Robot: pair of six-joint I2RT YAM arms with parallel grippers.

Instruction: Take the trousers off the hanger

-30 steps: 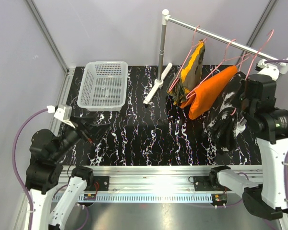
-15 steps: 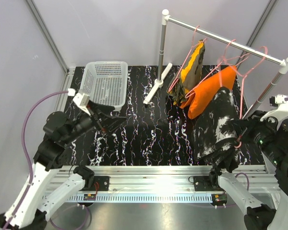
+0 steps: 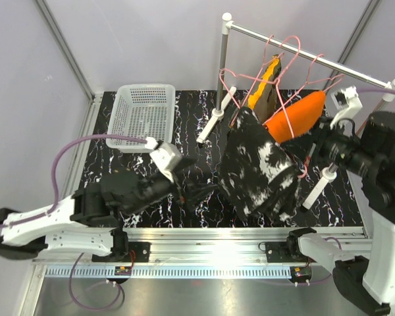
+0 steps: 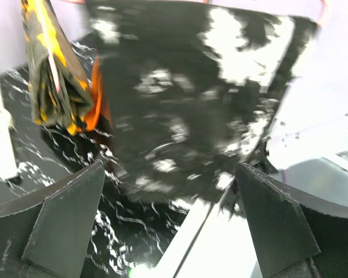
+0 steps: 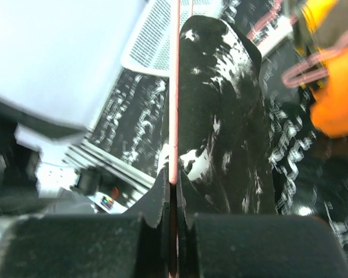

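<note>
The black trousers with white speckles [image 3: 260, 174] hang on a pink hanger [image 5: 174, 87] above the middle of the table, off the rail. My right gripper [image 5: 173, 180] is shut on the hanger's wire; in the top view it [image 3: 311, 153] is just right of the trousers. My left gripper [image 3: 199, 191] is open just left of them; in its wrist view [image 4: 168, 217] the trousers [image 4: 185, 98] fill the space ahead of its fingers [image 4: 64, 223], apart from them. The plain orange trousers [image 3: 296, 113] and the camouflage trousers [image 3: 268, 82] hang on the rail [image 3: 283, 45].
A white mesh basket [image 3: 141, 117] lies at the back left of the black marbled table. The rack's post [image 3: 222, 66] and white foot [image 3: 214, 122] stand at the back middle. A metal rail [image 3: 204, 232] runs along the table's near edge.
My right gripper has carried the hanger with the black trousers left, from the right side to the table's middle. My left arm has swung right and forward toward them.
</note>
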